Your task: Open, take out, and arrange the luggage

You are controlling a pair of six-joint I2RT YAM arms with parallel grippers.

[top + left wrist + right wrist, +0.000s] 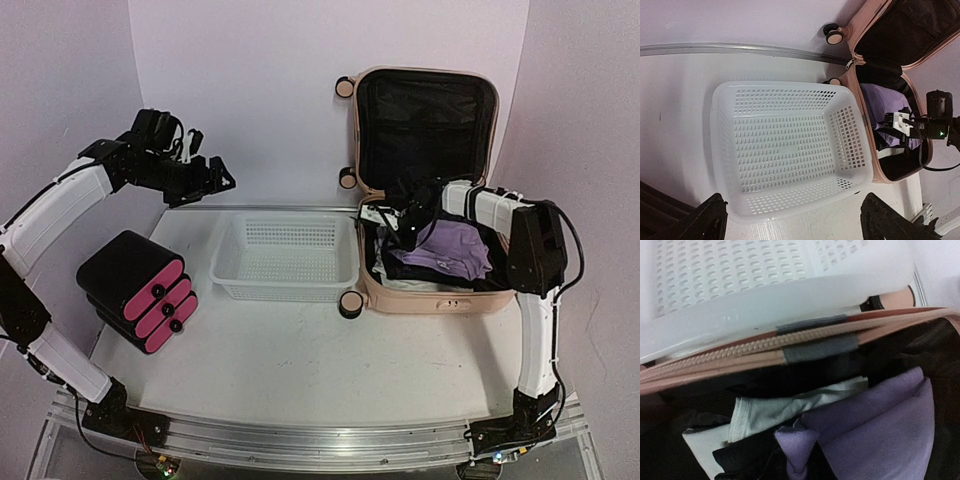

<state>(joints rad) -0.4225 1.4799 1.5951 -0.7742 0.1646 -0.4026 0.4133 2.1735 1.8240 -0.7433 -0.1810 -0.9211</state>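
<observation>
Lying open at the right rear of the desk [300, 350], the luggage [410, 298] is found just beside a white mesh basket [285, 288], which stands on its left. Its long axis is laid left to right across the desk, and the wheeled end is turned left toward the basket, so that a front wheel [350, 303] is seen at the basket's near corner. The lower shell is laid flat. The lid [425, 120] is stood upright at the back, close to the wall, with its black lining faced toward the arms.

Clothes are packed in the lower shell. A folded purple garment [450, 250] is laid uppermost, a pale whitish garment [790, 407] is tucked under its edge on the basket side, and black clothing [745, 460] is seen around and below both. In the left wrist view, the basket's perforated floor and walls are shown in full.

The right arm [535, 260] is reached in from the right over the lower shell, and the right jaws are lowered among the clothes beside the purple garment. They are nearly closed, and most likely have hold of a garment. The left arm [60, 210] is held high over the left of the desk. The left jaws are spread wide, with nothing gripped between them. A black box with three pink drawer fronts [135, 290] is set at the left, well apart from the luggage.
</observation>
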